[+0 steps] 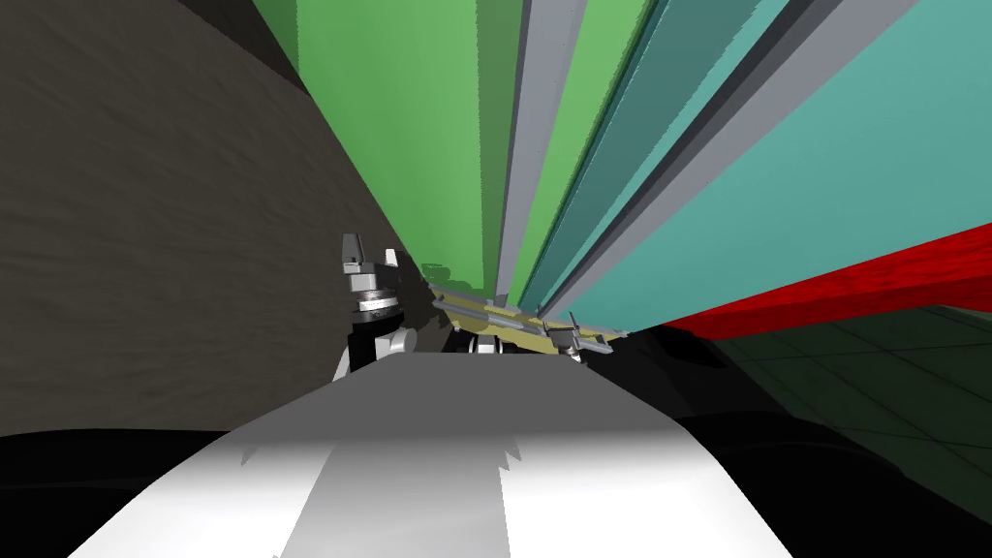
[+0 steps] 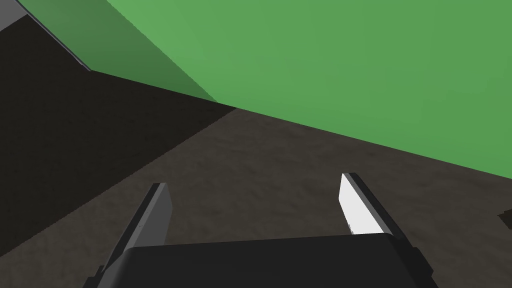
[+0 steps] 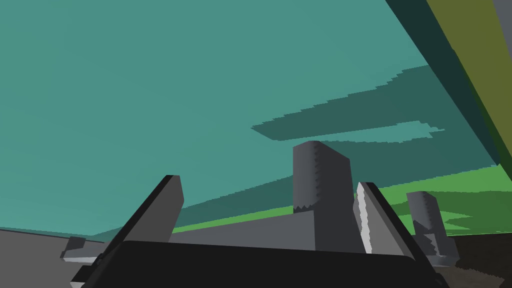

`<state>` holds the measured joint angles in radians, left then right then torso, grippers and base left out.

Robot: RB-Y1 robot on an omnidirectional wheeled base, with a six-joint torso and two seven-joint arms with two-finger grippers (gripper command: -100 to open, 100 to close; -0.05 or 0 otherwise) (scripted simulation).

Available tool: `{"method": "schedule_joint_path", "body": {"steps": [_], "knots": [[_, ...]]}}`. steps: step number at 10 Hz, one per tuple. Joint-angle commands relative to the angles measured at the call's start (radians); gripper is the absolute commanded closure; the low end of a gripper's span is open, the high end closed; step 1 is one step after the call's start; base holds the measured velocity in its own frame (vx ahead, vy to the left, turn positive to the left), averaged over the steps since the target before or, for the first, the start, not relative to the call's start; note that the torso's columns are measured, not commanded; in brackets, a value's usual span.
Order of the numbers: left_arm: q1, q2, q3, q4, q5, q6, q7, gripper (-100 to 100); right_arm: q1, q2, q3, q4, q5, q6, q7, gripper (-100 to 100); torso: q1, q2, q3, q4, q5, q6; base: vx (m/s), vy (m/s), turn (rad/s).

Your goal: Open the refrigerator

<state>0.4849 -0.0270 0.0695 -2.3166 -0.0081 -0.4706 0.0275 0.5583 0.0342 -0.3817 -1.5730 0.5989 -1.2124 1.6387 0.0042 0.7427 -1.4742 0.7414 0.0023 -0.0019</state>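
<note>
Right gripper (image 3: pixel 267 182) is spread wide, clasping nothing, and a grey handle (image 3: pixel 320 175) rises between its fingers, closer to one blade. Whether they touch, I can't tell! That handle stands off the teal door (image 3: pixel 150 100) of the refrigerator (image 1: pixel 620 145), which looms right up ahead, a green door (image 1: pixel 407 145) alongside the teal one. Left gripper (image 2: pixel 255 180) hangs released too, fingers apart over a dark brown surface (image 2: pixel 280 155), by the green door's outer edge. Past the teal door's far edge juts a red slab (image 1: pixel 872 281).
</note>
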Motion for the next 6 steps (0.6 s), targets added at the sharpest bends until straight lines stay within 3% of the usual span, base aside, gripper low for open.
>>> {"method": "schedule_joint_path", "body": {"steps": [1, 4, 5, 6], "knots": [[0.0, 0.0, 0.0, 0.0, 0.0, 0.0, 0.0, 0, -0.002, 0.001, 0.003, -0.006, -0.001, -0.005, -0.001, -100, 0.001, -0.001, -0.001, 0.0, 0.001, 0.001, 0.0, 0.0, 0.0], [0.0, 0.0, 0.0, 0.0, 0.0, 0.0, 0.0, 0, -0.002, 0.001, 0.003, -0.006, -0.001, -0.005, -0.001, -100, 0.001, -0.002, -0.001, 0.0, 0.001, 0.001, 0.0, 0.0, -0.001], [0.0, 0.0, 0.0, 0.0, 0.0, 0.0, 0.0, 0, -0.048, -0.009, 0.051, 0.025, -0.041, 0.048, 0.05, -100, 0.0, -0.001, -0.001, 0.0, 0.0, 0.0, -0.071, -0.034, -0.059], [0.0, 0.0, 0.0, 0.0, 0.0, 0.0, 0.0, 0, -0.051, -0.009, 0.056, 0.025, -0.041, 0.048, 0.054, -100, -0.002, 0.001, 0.0, 0.002, 0.001, 0.002, -0.071, -0.041, -0.041]]}}
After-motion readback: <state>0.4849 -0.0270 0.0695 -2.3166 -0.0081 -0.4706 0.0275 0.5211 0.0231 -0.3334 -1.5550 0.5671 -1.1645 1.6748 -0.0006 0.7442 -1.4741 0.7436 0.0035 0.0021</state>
